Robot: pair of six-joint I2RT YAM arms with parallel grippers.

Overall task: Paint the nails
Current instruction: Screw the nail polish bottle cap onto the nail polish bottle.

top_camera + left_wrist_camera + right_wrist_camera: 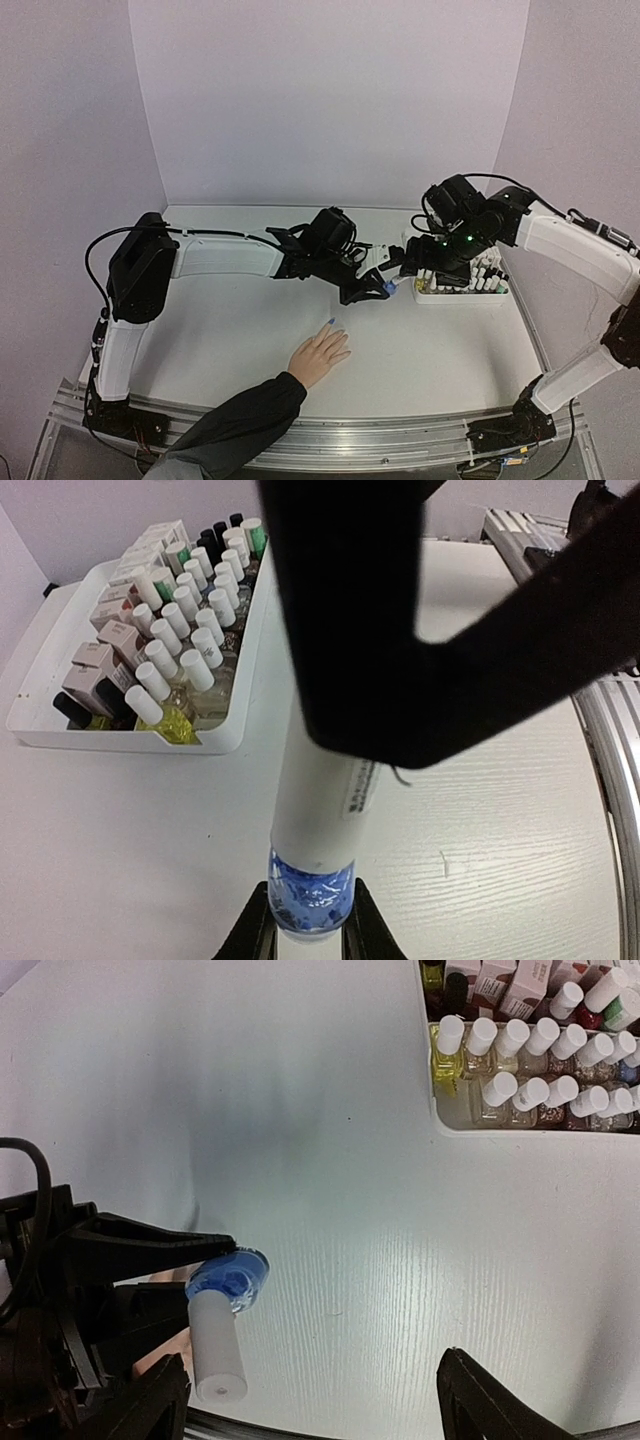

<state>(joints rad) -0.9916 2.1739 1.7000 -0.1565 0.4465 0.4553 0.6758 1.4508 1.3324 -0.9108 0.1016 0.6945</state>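
Blue glass showed between the fingers of the left pincer (310, 935), which pinched a small polish bottle (310, 890) by its body. The bottle lay sideways, its long white cap (322, 790) pointing at the right pincer (315, 1392). That one stood spread wide on either side of the cap, gripping nothing. Beyond, a white tray (40, 660) of bottles sat on the table (430, 350). The nails (331, 322) lay well apart from both, on a hand (320, 355) resting flat near the table's front edge; one looked blue. They were likely stiff but tiny, on soft living fingers: nothing to grip, only light strokes. The cap, smooth and light, seemed best taken round its middle.
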